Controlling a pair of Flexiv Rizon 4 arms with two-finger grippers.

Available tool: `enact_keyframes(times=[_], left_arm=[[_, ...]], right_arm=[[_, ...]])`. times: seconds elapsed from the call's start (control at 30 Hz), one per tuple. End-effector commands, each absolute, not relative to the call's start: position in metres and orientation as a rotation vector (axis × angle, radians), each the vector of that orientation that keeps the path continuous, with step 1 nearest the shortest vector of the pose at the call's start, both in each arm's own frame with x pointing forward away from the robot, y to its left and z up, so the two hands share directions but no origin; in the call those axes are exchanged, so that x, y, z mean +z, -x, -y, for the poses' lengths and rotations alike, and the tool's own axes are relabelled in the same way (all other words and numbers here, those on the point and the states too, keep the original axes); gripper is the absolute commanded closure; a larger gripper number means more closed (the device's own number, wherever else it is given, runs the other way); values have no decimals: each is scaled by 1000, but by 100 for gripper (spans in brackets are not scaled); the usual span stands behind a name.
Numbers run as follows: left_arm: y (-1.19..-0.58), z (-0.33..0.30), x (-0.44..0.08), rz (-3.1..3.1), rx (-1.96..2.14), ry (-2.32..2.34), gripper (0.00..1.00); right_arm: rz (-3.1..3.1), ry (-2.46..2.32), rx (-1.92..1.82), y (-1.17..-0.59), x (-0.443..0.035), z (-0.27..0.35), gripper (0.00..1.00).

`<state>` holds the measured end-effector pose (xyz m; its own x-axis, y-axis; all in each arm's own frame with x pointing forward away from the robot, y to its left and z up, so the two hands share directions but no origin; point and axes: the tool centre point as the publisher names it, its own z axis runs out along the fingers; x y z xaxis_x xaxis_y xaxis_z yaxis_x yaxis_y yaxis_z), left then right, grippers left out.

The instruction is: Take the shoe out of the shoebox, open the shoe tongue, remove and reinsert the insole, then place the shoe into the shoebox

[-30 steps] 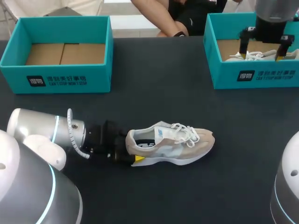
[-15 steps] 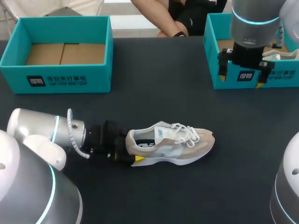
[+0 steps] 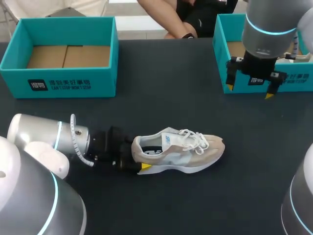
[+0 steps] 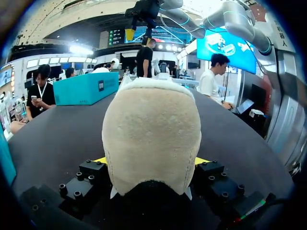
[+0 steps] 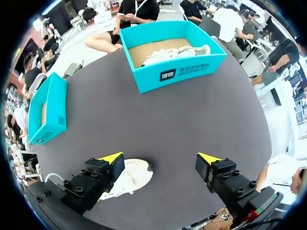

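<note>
A beige and white shoe (image 3: 178, 147) lies on its sole in the middle of the dark table, toe to the right. My left gripper (image 3: 137, 156) is shut on its heel. In the left wrist view the heel (image 4: 151, 129) fills the space between the yellow fingertips (image 4: 101, 160). My right gripper (image 3: 249, 91) hangs open and empty above the table, just in front of the right teal shoebox (image 3: 220, 58). Seen from the right wrist, the shoe (image 5: 134, 176) lies below and beside one finger of that gripper (image 5: 160, 158).
An empty teal shoebox (image 3: 58, 83) stands at the back left. The right shoebox (image 5: 177, 72) holds another white shoe (image 5: 170, 50). The dark table (image 3: 161, 103) stretches bare between the boxes and the shoe.
My right arm has come out from over the right shoebox towards the table's middle, its gripper open throughout. The left arm and the shoe have stayed put.
</note>
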<state>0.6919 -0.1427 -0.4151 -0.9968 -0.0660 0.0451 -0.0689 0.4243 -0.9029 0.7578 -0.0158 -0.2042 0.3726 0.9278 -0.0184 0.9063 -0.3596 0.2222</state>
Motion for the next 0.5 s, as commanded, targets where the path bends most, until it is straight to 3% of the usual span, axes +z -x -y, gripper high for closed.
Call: enact_keyframes(times=[0.03,0.3,0.5], left_arm=[[-689,140,-421,2651,1677,-129,100],[-689,140,-421,2651,1677,-129,100],[-689,140,-421,2651,1677,-129,100]], right_arm=[[-1650,-2435,170,-757,-206,17,0],[-1650,-2435,170,-757,-206,17,0],[-1730,-2393,196,-738,-205,-23,0]])
